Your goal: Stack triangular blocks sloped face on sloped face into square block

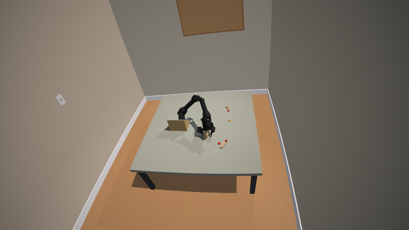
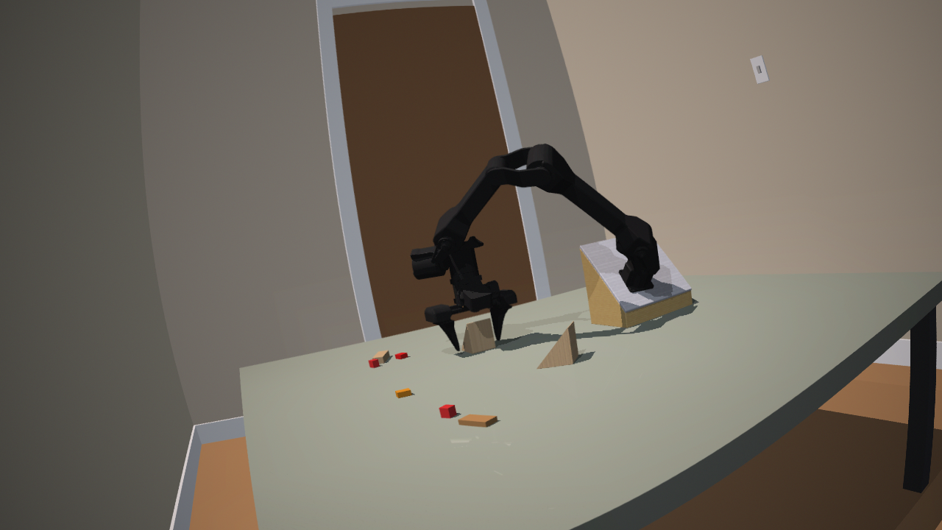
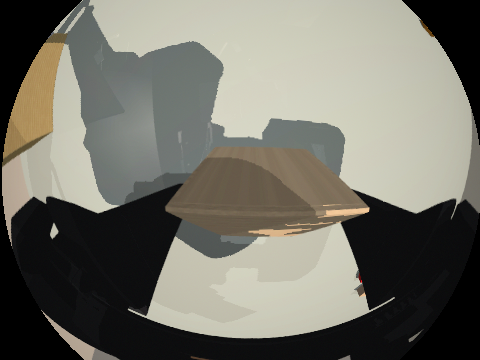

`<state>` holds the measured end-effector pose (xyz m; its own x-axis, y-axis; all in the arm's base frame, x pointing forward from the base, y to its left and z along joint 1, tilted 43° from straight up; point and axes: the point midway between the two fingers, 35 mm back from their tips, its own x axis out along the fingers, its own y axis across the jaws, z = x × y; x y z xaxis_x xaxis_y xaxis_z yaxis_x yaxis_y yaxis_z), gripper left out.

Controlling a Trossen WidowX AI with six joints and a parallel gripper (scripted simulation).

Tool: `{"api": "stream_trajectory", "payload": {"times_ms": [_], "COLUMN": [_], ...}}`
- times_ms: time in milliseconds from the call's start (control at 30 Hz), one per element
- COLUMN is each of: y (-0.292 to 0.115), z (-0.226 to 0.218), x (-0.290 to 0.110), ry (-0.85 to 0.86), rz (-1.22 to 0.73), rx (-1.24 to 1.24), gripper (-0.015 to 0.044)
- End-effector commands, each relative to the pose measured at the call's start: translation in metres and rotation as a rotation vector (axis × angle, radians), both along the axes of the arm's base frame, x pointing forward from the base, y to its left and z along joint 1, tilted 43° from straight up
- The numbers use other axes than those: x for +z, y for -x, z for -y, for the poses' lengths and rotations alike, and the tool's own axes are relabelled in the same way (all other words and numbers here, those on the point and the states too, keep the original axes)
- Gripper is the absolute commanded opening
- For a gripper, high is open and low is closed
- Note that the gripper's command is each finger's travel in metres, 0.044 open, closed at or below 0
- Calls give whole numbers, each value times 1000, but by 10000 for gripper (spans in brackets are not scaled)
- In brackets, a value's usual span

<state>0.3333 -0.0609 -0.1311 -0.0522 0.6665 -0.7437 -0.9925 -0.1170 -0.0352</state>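
My end effector (image 2: 475,333) stands wide apart, empty, straddling the near triangular block (image 2: 478,335) on the counter (image 2: 659,408); the other triangular block (image 2: 561,349) sits nearby. It looks light, rigid wood; I'd pinch its flat end faces, not the slippery slope.

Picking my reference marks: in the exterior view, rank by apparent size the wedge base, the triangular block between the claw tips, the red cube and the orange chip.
1. Wedge base
2. Triangular block
3. Red cube
4. Orange chip

Table (image 2: 659,422) carries two triangular blocks (image 2: 478,336), scattered small pieces (image 2: 477,419).
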Motion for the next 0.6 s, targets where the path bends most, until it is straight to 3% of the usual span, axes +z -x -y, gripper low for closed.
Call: {"api": "stream_trajectory", "payload": {"times_ms": [0, 233, 467, 567], "y": [1, 1, 1, 1], "z": [-3, -3, -3, -3], "x": [-2, -2, -2, -2], "ry": [-7, -7, -7, -7], "rz": [-3, -3, -3, -3], "rx": [-8, -8, -8, -8], "gripper": [414, 230, 183, 105]}}
